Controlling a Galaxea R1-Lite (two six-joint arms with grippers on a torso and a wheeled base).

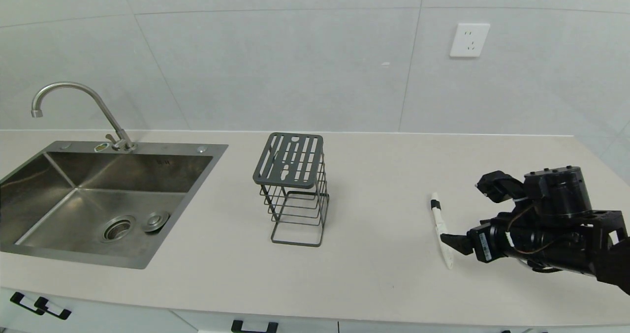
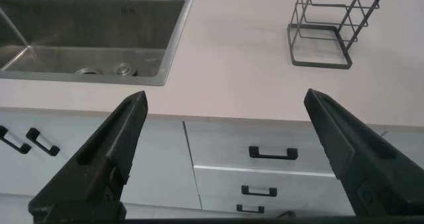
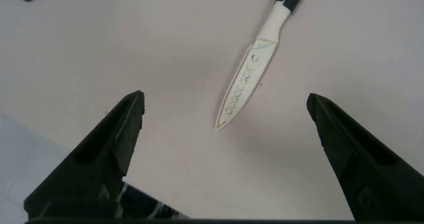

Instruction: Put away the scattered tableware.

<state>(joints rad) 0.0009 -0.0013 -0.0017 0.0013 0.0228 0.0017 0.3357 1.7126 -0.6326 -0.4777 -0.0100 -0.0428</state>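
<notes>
White knife (image 1: 439, 227) flat on the counter (image 1: 384, 264), well right of the wire rack (image 1: 293, 195). Just beside its blade, right gripper (image 3: 225, 99) spread wide, holding nothing. Left gripper (image 2: 225, 95) likewise wide, above the counter's front edge and drawers (image 2: 218, 148).

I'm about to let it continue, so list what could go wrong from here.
The white knife lies flat on the countertop; the open right pincer may push it instead of gripping it.
The pincer is nearest the blade, so a grip there could slip.
The slots atop the wire cutlery rack are narrow; a tilted knife could miss them or tip the rack.
</notes>
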